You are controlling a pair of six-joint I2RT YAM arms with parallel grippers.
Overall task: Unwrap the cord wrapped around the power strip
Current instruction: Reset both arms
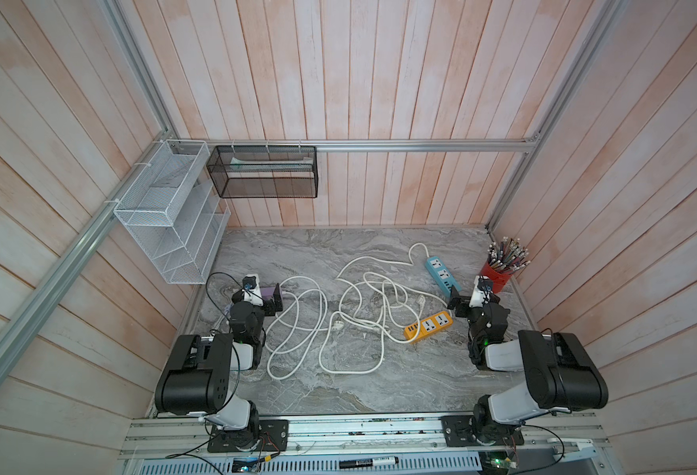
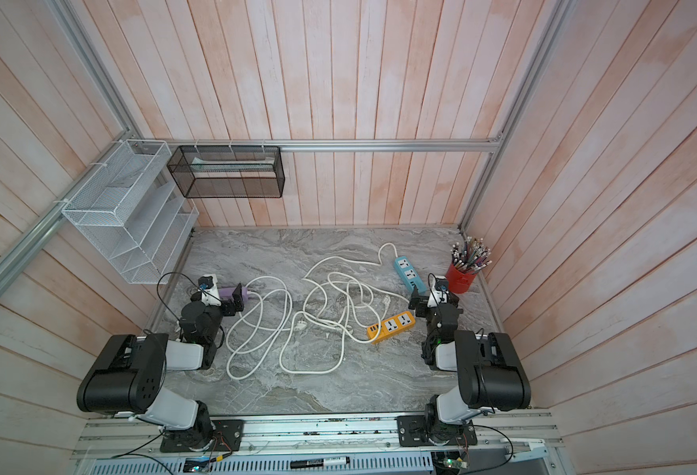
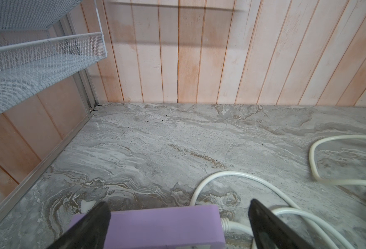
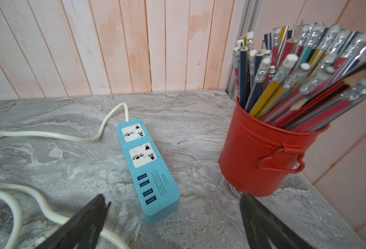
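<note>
While the purple power strip lies at the left edge of the table, its white cord loose, the left gripper hovers above the strip, wide open and empty. Withdrawal should go straight up, clear of the loops; the right gripper is likewise open and empty.

Three power strips lie on the worktop: one purple strip by the left edge, and one blue strip and one orange strip toward the right edge. Three white cords, one from each strip, tangle in the middle. One red bucket stands near the far right corner, its pencils too many to count. Two mesh racks hang on the walls: one white rack and one black rack. One marker lies beyond the front edge. There are two tools: the left tool and the right tool.
</note>
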